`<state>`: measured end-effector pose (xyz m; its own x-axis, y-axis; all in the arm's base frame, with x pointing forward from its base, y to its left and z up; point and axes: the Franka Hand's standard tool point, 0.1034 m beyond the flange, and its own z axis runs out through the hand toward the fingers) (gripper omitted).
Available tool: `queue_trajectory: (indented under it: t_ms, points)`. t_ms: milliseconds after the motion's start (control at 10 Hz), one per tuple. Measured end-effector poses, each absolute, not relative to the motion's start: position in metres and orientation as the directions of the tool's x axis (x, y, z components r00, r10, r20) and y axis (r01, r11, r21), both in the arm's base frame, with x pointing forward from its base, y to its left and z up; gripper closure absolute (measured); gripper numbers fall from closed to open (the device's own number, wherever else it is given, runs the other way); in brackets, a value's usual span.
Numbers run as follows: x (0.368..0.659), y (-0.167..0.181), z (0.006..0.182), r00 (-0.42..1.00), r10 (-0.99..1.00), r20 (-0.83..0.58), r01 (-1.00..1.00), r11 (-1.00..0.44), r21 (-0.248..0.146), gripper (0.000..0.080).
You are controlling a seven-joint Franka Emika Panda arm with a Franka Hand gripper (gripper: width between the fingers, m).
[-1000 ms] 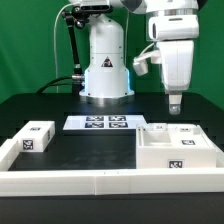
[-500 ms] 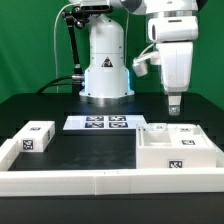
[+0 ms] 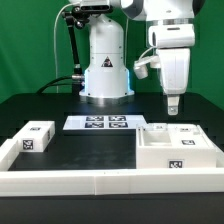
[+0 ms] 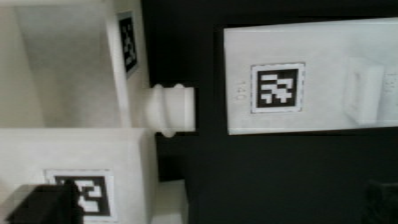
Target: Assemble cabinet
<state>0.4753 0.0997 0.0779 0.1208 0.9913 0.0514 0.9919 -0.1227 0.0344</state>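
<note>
The white cabinet (image 3: 178, 150), open on top with inner compartments and square tags, lies at the exterior view's right inside the frame. A small matching white block (image 3: 37, 137) with tags lies at the left. My gripper (image 3: 173, 106) hangs above the cabinet's back part, apart from it, open and empty. In the wrist view, white tagged faces of the cabinet (image 4: 285, 85) show below, with a ribbed white knob (image 4: 167, 108) between two pieces. My gripper (image 4: 210, 205) shows only as dark fingertips (image 4: 39, 205) at the picture's edges.
The marker board (image 3: 100, 123) lies flat in front of the robot's base (image 3: 105, 75). Long low white frame rails (image 3: 90, 180) run along the front and the left side of the black table.
My gripper has come down a little above the cabinet. The parts on the table have not moved.
</note>
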Motion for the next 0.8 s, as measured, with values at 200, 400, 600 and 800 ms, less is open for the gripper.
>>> queue_trajectory:
  t_ms: [200,400,600,800]
  points:
    - [0.475,0.100,0.077,0.121,0.991,0.051,0.992,-0.123,0.033,0.0003]
    - [0.464,0.094,0.069,0.117,0.992,0.051,0.993,-0.118,0.021,0.0003]
    - [0.446,0.095,0.060,0.114,0.992,0.056,0.993,-0.114,0.013,0.0003]
    - [0.435,0.095,0.054,0.113,0.992,0.061,0.993,-0.113,0.011,0.0003]
